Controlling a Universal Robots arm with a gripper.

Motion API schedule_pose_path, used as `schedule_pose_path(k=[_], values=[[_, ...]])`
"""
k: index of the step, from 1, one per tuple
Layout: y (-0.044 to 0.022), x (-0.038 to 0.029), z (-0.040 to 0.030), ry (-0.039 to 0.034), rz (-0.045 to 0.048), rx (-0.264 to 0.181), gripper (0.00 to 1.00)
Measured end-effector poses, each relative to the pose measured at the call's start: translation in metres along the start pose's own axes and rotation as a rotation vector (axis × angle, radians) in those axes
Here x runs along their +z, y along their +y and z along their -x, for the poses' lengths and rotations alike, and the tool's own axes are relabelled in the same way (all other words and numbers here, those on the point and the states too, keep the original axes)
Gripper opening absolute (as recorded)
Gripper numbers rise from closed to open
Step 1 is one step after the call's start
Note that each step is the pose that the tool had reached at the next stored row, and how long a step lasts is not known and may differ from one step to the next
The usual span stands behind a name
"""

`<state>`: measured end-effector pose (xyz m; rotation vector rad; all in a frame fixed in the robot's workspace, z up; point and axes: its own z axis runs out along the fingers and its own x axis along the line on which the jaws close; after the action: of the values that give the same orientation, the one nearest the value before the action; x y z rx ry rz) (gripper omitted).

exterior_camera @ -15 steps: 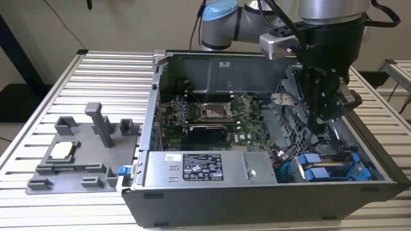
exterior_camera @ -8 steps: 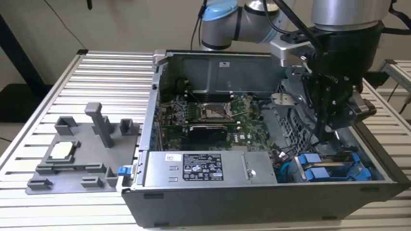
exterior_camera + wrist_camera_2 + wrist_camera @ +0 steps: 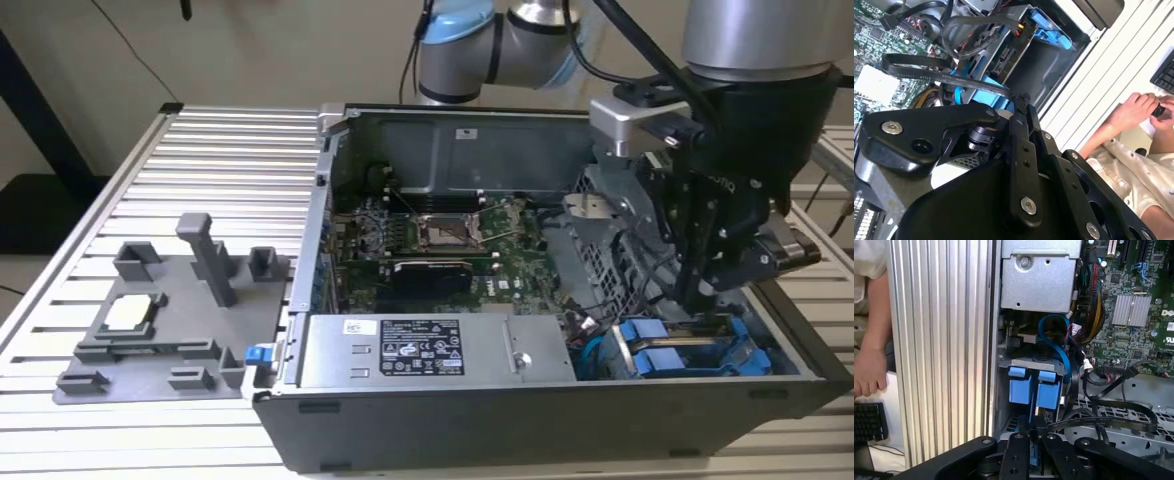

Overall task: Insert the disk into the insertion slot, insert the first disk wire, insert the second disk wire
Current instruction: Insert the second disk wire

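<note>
Two blue-fronted carriers sit side by side in the grey drive cage (image 3: 1119,432), inside the open computer case (image 3: 534,410). The disk (image 3: 1049,390) appears to be one of them, seated in the insertion slot; I cannot tell for sure which. My gripper (image 3: 1031,432) hangs just over the blue fronts (image 3: 663,360), its black fingers (image 3: 1021,107) pressed together on the end of a flat black disk wire (image 3: 1124,421). That wire loops away over the cage toward the motherboard (image 3: 929,75). In the exterior view, my gripper (image 3: 694,300) reaches down into the case at the view's right.
A silver labelled power-supply box (image 3: 427,350) fills the case's front, and the motherboard (image 3: 441,240) lies behind it. A grey fixture (image 3: 160,320) stands on the ribbed table at the exterior view's left. A person's hand (image 3: 1139,110) and a keyboard (image 3: 869,420) are beside the table.
</note>
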<state>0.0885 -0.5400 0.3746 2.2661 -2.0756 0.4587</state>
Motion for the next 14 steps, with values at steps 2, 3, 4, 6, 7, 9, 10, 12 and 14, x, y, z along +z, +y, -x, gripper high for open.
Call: schedule_pose_path(k=[2,3,4,6,7,9,10,12,14], values=[[-0.0026,0.0017,-0.0047,-0.0018,0.0044,-0.001,0.16],[-0.004,0.0025,-0.0069,-0.0027,0.0064,-0.001,0.16],[-0.0055,0.0033,-0.0091,-0.0037,0.0082,-0.001,0.16],[-0.0074,0.0043,-0.0115,-0.0059,0.01,-0.001,0.16],[-0.0075,0.0043,-0.0114,-0.0059,0.01,-0.001,0.16],[-0.0075,0.0044,-0.0114,-0.0058,0.0101,-0.001,0.16],[-0.0075,0.0044,-0.0114,-0.0061,0.0101,-0.001,0.16],[-0.0075,0.0048,-0.0114,-0.0309,0.0084,0.003,0.16],[-0.0075,0.0048,-0.0114,-0.0846,0.0048,0.014,0.16]])
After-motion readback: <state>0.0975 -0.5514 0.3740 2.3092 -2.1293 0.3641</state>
